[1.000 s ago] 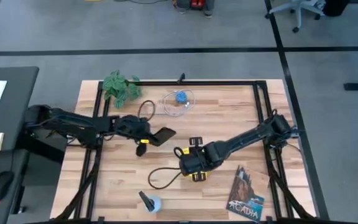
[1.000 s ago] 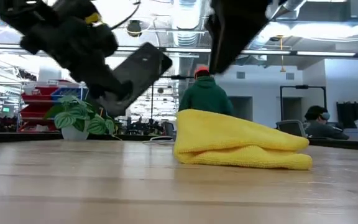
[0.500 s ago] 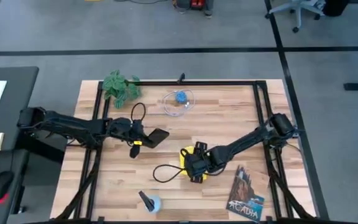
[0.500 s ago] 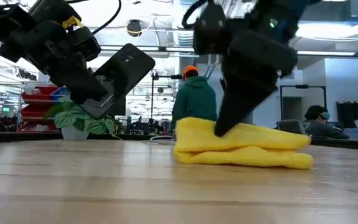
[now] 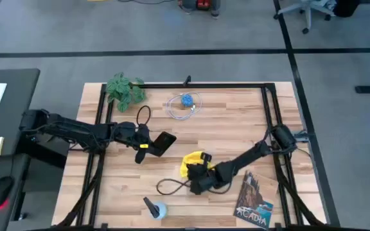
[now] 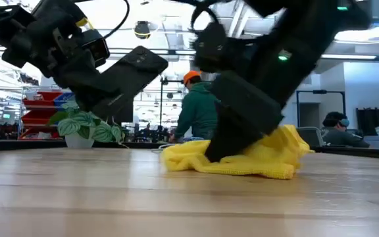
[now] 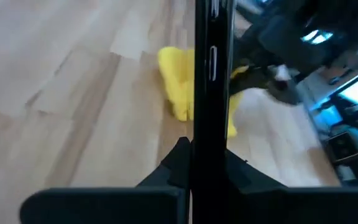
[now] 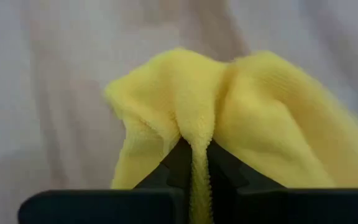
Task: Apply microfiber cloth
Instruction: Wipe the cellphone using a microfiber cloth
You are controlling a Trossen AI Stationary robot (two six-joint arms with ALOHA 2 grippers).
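The microfiber cloth (image 5: 191, 160) is a bright yellow rumpled heap on the wooden table, a little near of its middle; it also shows in the low view (image 6: 268, 158). My right gripper (image 5: 200, 178) is down at the cloth's near side, shut on it. My left gripper (image 5: 148, 146) hovers left of the table's middle, shut on a black smartphone (image 5: 164, 141). The low view shows the smartphone (image 6: 127, 72) tilted in the air. My left gripper pinches the smartphone's end nearest the arm (image 7: 207, 146) between its two fingers, one on each flat face. The fingers reach in from the table's left, along the phone. The phone is lifted clear of the table and tilted, its free end higher. My right gripper pinches a raised fold of the cloth (image 8: 194, 140) between its two fingers. It comes slanting down from the table's right and near side. The fold is bunched up at the fingers, while the cloth's underside (image 6: 196, 164) lies on the table.
A green leafy plant (image 5: 124, 88) stands at the far left corner. A coiled pale cable with a blue thing (image 5: 185, 102) sits at the far middle. A book (image 5: 254, 200) lies near right, a small blue-and-dark thing (image 5: 154, 206) at the near edge. A person in green (image 6: 199, 112) is beyond the table.
My right gripper has come down onto the cloth, moved toward the near edge and taken hold of it. The cloth, folded flat before, is now bunched, with one side pulled up. My left gripper has drawn slightly toward the table's left with the phone.
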